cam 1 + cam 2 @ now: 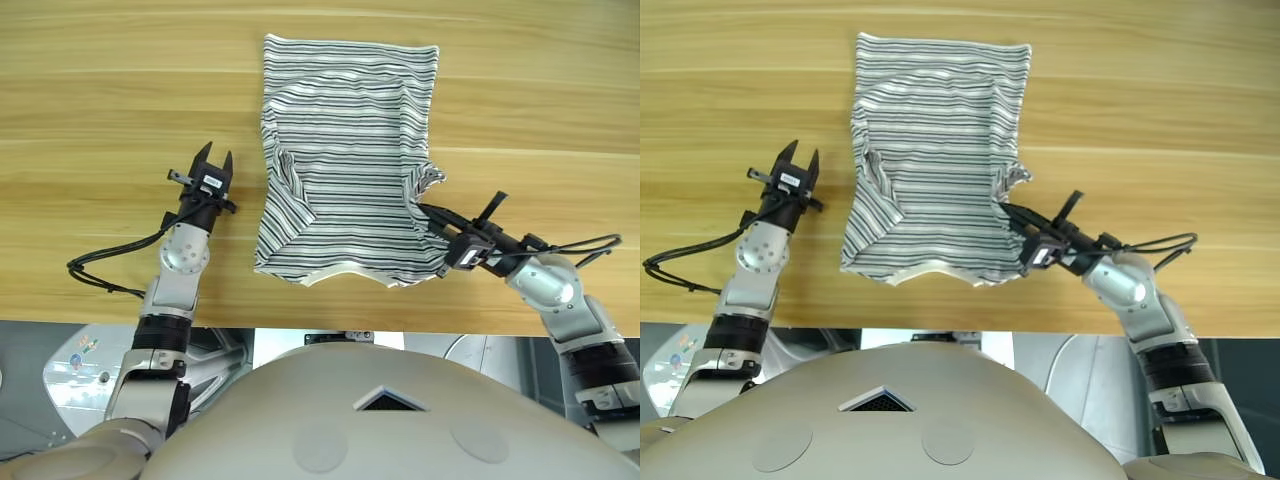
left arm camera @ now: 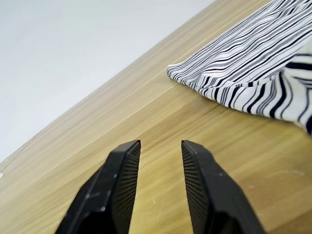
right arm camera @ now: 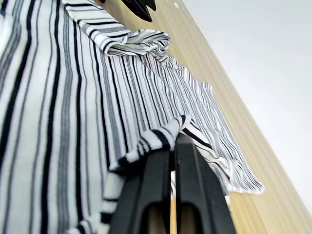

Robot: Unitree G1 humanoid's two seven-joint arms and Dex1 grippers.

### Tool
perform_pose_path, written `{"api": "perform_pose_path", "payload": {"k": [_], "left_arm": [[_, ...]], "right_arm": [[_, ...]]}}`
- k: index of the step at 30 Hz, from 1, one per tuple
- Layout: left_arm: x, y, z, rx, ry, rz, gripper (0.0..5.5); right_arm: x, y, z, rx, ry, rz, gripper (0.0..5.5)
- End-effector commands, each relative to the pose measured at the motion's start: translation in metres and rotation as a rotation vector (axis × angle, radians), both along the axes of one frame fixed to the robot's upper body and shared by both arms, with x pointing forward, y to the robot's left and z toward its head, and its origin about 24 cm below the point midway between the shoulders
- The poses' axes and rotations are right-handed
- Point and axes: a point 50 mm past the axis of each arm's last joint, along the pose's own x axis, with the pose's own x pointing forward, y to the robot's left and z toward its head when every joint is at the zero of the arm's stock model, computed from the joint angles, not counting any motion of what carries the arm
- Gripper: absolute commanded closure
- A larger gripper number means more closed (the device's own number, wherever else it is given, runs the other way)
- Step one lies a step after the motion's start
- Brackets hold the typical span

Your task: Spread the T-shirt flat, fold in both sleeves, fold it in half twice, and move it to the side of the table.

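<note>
A black-and-white striped T-shirt [image 1: 345,150] lies lengthwise on the wooden table [image 1: 110,100], both sleeves turned in over the body, collar end nearest me. My right gripper [image 1: 432,219] is at the shirt's right edge, shut on the folded-in right sleeve [image 3: 161,136], whose fabric is pinched between the fingers. My left gripper [image 1: 214,157] stands open on bare wood to the left of the shirt, nothing between its fingers [image 2: 122,180]; the shirt's far corner [image 2: 195,78] lies ahead of it.
Bare wood stretches left and right of the shirt. The table's near edge [image 1: 100,322] runs beneath both arms. Black cables [image 1: 100,262] hang off each forearm.
</note>
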Motion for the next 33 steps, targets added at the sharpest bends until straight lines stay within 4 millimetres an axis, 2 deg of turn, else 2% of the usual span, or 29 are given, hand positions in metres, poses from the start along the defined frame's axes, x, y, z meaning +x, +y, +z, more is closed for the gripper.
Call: {"api": "perform_pose_path", "payload": {"k": [1, 3, 8, 13, 17, 24, 26, 28, 30, 33], "left_arm": [[0.001, -0.003, -0.001, 0.007, 0.000, -0.006, 3.91], [0.001, -0.003, -0.002, 0.006, 0.002, -0.008, 3.91], [0.002, -0.007, -0.004, -0.003, 0.006, -0.017, 3.91], [0.004, -0.007, -0.005, -0.002, 0.012, -0.021, 3.91], [0.006, -0.009, -0.006, -0.006, 0.013, -0.025, 3.91], [0.006, -0.012, -0.008, -0.014, 0.015, -0.024, 3.91], [0.007, -0.012, -0.008, -0.014, 0.015, -0.023, 3.91], [0.007, -0.012, -0.008, -0.014, 0.013, -0.023, 3.91], [0.007, -0.012, -0.007, -0.017, 0.010, -0.020, 3.91], [0.008, -0.013, -0.007, -0.021, 0.007, -0.020, 3.91]], "right_arm": [[0.013, 0.001, -0.003, -0.015, -0.010, -0.026, 5.49], [0.016, -0.004, -0.004, -0.022, -0.014, -0.048, 5.49], [0.013, 0.014, -0.014, -0.030, 0.019, 0.036, 5.49], [0.017, 0.026, -0.018, -0.021, 0.009, 0.074, 4.56], [0.007, 0.044, -0.017, 0.016, 0.011, 0.164, 3.78], [0.013, 0.042, -0.022, -0.004, 0.016, 0.133, 3.78], [0.019, 0.037, -0.005, 0.065, -0.033, 0.098, 3.78], [0.024, 0.024, 0.023, 0.195, -0.089, 0.038, 3.78], [0.025, -0.001, 0.051, 0.356, -0.126, -0.056, 3.78], [0.018, -0.033, 0.065, 0.443, -0.127, -0.144, 3.78]]}}
